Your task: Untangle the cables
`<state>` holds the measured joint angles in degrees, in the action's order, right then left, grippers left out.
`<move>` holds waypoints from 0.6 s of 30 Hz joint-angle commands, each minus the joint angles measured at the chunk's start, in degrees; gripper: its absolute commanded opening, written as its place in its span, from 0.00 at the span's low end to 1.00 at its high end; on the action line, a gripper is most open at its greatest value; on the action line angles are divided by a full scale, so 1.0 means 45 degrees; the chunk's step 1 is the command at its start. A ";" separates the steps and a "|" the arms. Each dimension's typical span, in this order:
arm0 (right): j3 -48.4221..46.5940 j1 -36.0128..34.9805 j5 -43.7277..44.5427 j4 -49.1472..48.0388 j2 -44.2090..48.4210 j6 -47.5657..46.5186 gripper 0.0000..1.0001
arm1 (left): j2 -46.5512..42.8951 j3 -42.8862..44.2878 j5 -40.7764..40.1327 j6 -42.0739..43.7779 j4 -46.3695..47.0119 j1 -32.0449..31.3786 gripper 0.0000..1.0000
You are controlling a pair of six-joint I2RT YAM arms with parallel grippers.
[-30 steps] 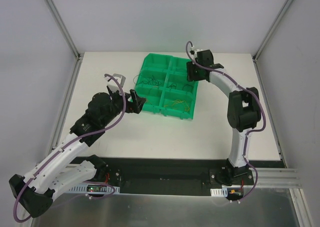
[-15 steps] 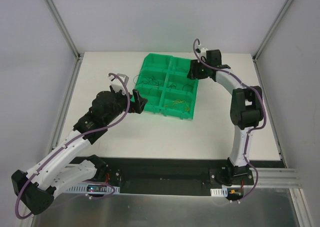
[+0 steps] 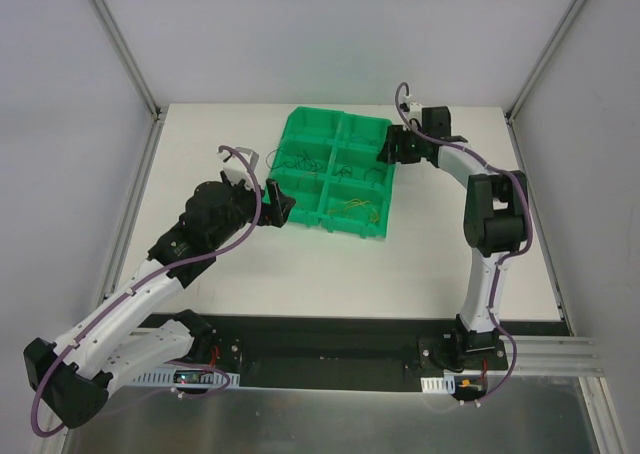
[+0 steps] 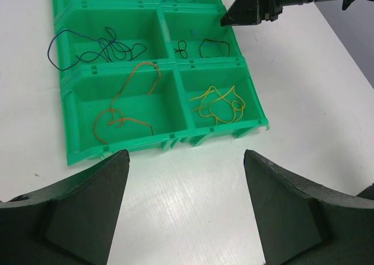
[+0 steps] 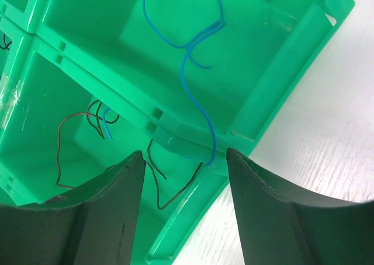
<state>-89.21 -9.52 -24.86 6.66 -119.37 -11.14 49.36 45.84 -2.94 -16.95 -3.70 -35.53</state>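
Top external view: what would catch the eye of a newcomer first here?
The bright green bin on the white table stands out, with a thin orange cable and a yellow cable in its two nearest compartments. The left end effector and right end effector, both open, flank its side edges.

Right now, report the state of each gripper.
Left gripper: open, holding nothing.
Right gripper: open, gripping nothing; a blue cable lies over the green bin wall beneath it.

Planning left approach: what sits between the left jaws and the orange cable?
Left wrist view: bare white table, then the green bin's near wall. The orange cable lies just behind that wall, on the compartment floor.
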 commanded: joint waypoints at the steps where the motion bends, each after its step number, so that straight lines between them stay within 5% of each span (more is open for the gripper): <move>1: -0.0370 0.0084 -0.1055 -0.0522 -0.0250 0.0345 0.60 | 0.0007 0.0261 0.0360 -0.0101 0.0472 0.0083 0.79; 8: -0.0198 0.0201 -0.1721 -0.1377 -0.0388 0.1165 0.42 | -0.0052 0.0261 0.0321 -0.0081 0.0452 0.0083 0.79; 18: 0.0332 -0.0228 0.0210 -0.1967 0.0042 0.1167 0.20 | -0.0130 0.0261 0.0321 -0.0101 0.0472 0.0083 0.79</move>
<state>-88.23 -9.17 -27.18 0.23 -121.30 -6.00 49.52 45.84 -2.92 -16.97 -3.70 -35.53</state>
